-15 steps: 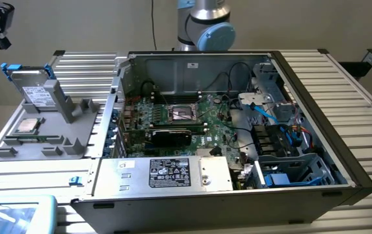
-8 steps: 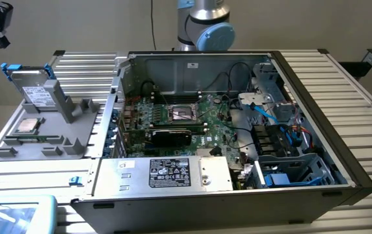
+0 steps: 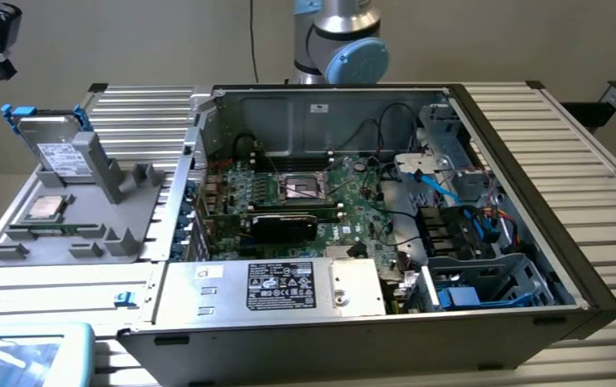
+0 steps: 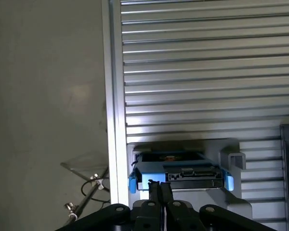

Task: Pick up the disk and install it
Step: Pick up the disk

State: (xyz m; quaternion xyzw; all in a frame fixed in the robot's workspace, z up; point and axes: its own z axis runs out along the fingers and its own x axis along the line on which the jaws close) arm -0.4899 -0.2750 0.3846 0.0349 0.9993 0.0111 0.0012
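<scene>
Progress: nothing done yet | my pincer pressed together, empty, apart from the disk | disk upright in grey stand, exterior view's left of open computer case | pick-up and install both remain.

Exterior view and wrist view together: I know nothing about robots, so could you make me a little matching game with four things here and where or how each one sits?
Things:
1. disk
2. CPU chip
3. silver box with a black label
4. fingers

Places or states:
A. lying flat on the grey holder
B. closed together, holding nothing
C. inside the open computer case, at its near edge
D. propped up on edge in the grey holder

Pairs: 1-D, 2-A, 3-C, 4-B
</scene>
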